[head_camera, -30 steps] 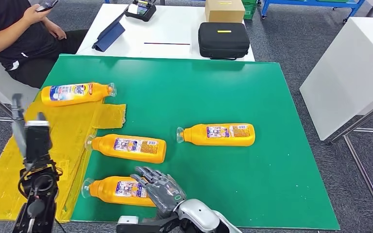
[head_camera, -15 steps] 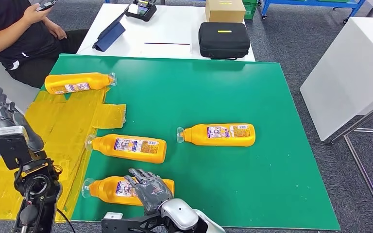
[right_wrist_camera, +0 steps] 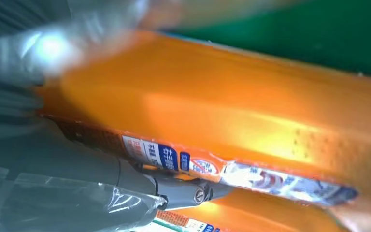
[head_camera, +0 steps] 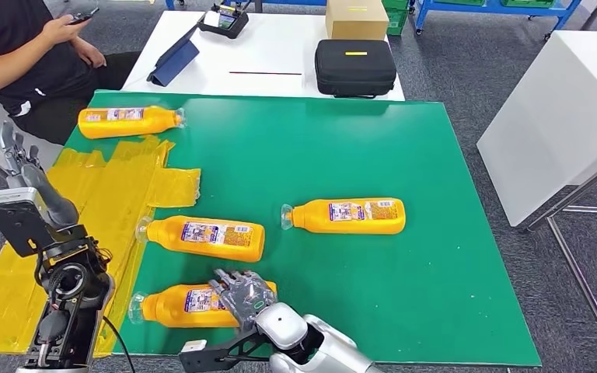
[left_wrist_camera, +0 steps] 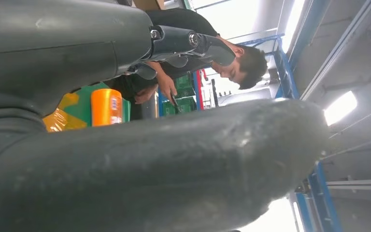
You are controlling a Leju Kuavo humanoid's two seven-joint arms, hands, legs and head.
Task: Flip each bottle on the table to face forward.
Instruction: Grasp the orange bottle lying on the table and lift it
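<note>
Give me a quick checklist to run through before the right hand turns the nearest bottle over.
1. Right hand on the nearest bottle: ok, its fingers lie over the bottle's base end.
2. Firm grip: cannot tell, the right wrist view is blurred and close against the orange body.
3. Room to roll: ok, green mat shows between it and the middle-left bottle.
4. Left hand out of the way: ok, raised off the table's left edge, holding nothing.
5. Person clear: ok, seated beyond the far-left bottle, hands on a phone.
6. Label side of the nearest bottle: facing up.
</note>
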